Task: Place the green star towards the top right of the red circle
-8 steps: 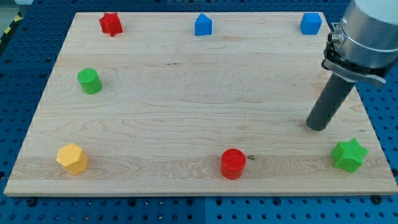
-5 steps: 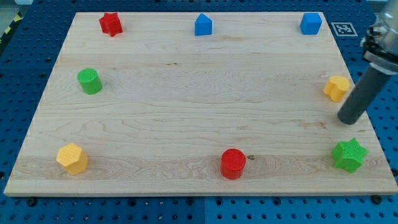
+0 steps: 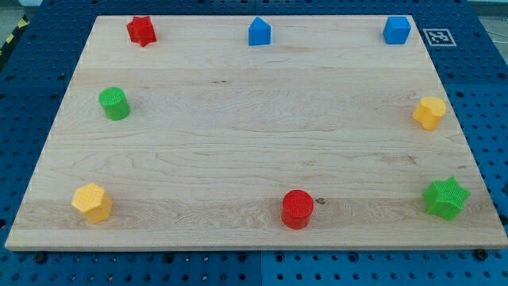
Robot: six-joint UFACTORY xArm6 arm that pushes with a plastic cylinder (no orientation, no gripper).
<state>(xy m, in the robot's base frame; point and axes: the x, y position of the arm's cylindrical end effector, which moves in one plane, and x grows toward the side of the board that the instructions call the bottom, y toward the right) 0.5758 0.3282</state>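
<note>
The green star [image 3: 445,198] lies at the board's bottom right corner, close to the right edge. The red circle [image 3: 298,209] stands near the bottom edge, a little right of the middle, well to the left of the star. The two are far apart. My tip and the rod do not show in the view, so its place relative to the blocks cannot be told.
The wooden board [image 3: 254,135] also carries a red star [image 3: 141,30] at top left, a blue house-shaped block [image 3: 259,32] at top middle, a blue block [image 3: 396,30] at top right, a green cylinder [image 3: 114,103] at left, a yellow hexagon [image 3: 92,202] at bottom left and a yellow block [image 3: 429,112] at right.
The rod moved from above the green star to the view's right and has left the view. The yellow block at right, hidden before, now shows. No block has moved.
</note>
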